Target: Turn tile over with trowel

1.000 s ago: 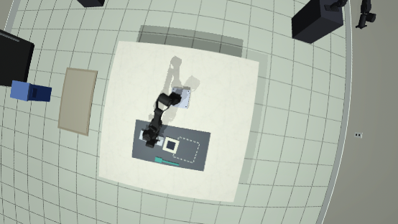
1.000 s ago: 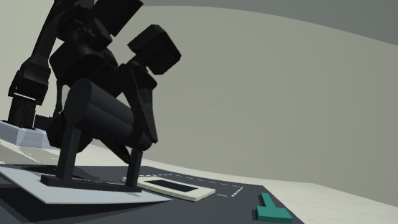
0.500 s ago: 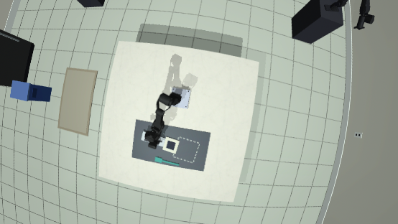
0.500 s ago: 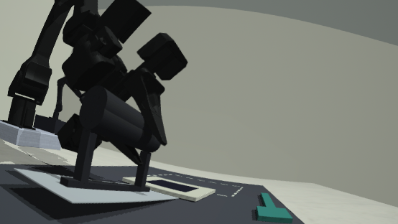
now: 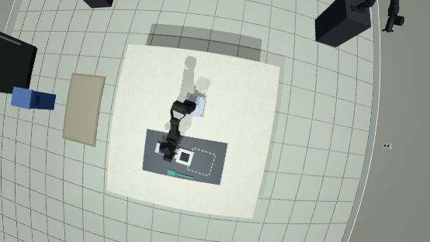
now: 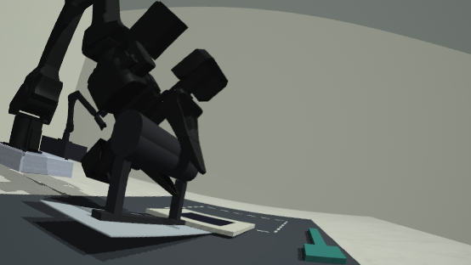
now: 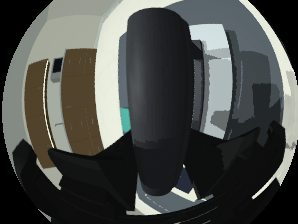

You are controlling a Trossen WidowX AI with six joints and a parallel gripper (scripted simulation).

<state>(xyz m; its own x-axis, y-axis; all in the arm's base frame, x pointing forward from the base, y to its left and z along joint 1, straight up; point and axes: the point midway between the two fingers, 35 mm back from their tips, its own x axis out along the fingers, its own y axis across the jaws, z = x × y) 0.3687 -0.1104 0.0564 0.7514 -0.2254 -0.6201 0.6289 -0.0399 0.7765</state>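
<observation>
My gripper (image 5: 168, 149) (image 6: 188, 180) (image 7: 156, 128) is shut on the dark round handle (image 6: 146, 144) (image 7: 159, 90) of the trowel. The trowel's pale flat blade (image 5: 157, 148) (image 6: 127, 229) (image 7: 220, 85) is tilted low over the mat, with a shadow under it. Its right edge is at the tile's left edge; whether it is under the tile I cannot tell. The cream tile (image 5: 178, 156) (image 6: 238, 227) lies with its dark square up, left of most of the dashed outline (image 5: 213, 164) (image 6: 280, 227), at its left side.
The dark mat (image 5: 151, 164) (image 6: 263, 250) lies on the pale table (image 5: 128, 171). A green T-shaped piece (image 5: 171, 172) (image 6: 325, 253) (image 7: 125, 120) lies near the mat's front edge. The arm's pale base (image 5: 199, 110) (image 6: 47, 166) stands behind the mat.
</observation>
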